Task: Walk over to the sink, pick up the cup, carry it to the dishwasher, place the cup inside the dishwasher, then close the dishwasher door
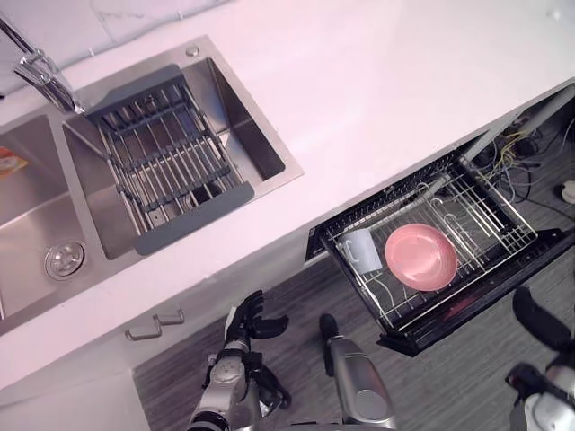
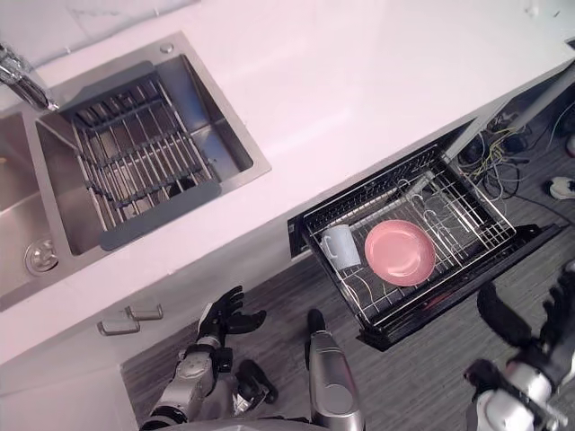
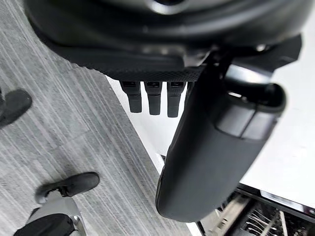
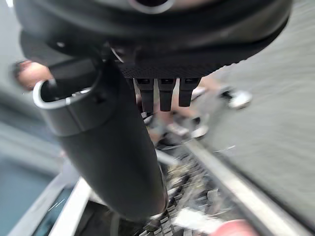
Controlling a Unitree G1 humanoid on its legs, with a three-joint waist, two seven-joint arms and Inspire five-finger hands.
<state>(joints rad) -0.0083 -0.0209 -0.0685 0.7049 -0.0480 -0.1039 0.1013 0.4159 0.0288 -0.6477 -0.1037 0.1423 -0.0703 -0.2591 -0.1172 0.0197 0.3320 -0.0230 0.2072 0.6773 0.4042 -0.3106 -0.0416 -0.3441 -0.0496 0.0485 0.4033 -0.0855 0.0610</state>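
A pale cup (image 1: 359,250) lies in the wire rack (image 1: 476,215) of the open dishwasher (image 1: 485,301), beside a pink plate (image 1: 420,257). The dishwasher stands pulled out from under the counter at the right. My left hand (image 1: 250,321) hangs low over the floor in front of the cabinet, fingers straight and empty; its straight fingers (image 3: 154,98) also show in the left wrist view. My right hand (image 2: 501,325) hovers at the lower right, just in front of the dishwasher's front edge, open with nothing in it. In the right wrist view its fingers (image 4: 166,93) point towards the rack.
A steel double sink (image 1: 260,148) with a grey drying rack (image 1: 166,157) and a faucet (image 1: 40,76) sits at the left of the white counter (image 1: 377,99). Cabinet handles (image 1: 154,325) lie below it. Loose cables (image 1: 521,144) trail behind the dishwasher. Grey floor (image 1: 296,296) lies underfoot.
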